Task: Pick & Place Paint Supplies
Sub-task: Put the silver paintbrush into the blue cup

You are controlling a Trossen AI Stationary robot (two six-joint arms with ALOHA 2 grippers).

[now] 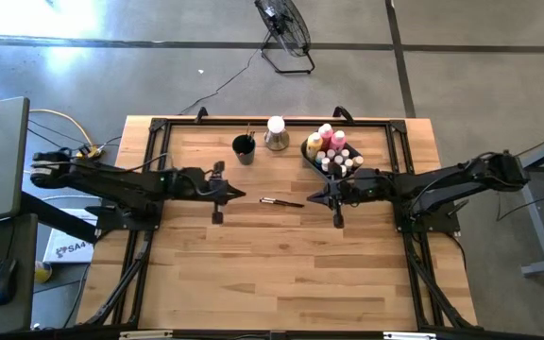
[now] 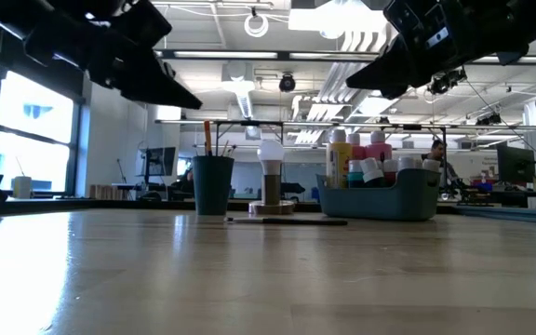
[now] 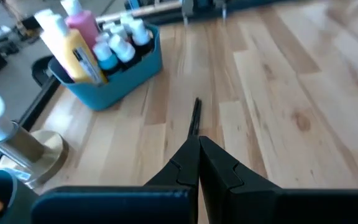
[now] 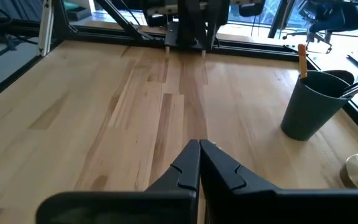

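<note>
A thin dark-handled brush (image 1: 281, 202) lies flat on the wood table between my two grippers; it also shows in the left wrist view (image 3: 195, 116) and the low view (image 2: 287, 221). Pink, yellow and white-capped paint bottles (image 1: 332, 149) stand in the blue bin (image 3: 114, 84). A dark cup (image 1: 244, 148) holds brushes. My left gripper (image 1: 242, 195) is shut and empty, above the table, left of the brush. My right gripper (image 1: 312, 198) is shut and empty, right of the brush.
A white-topped object on a round metal base (image 1: 276, 133) stands between the cup and the bin at the far edge. A black frame (image 1: 272, 121) runs along the table's far side. The near half of the table (image 1: 281, 274) is bare wood.
</note>
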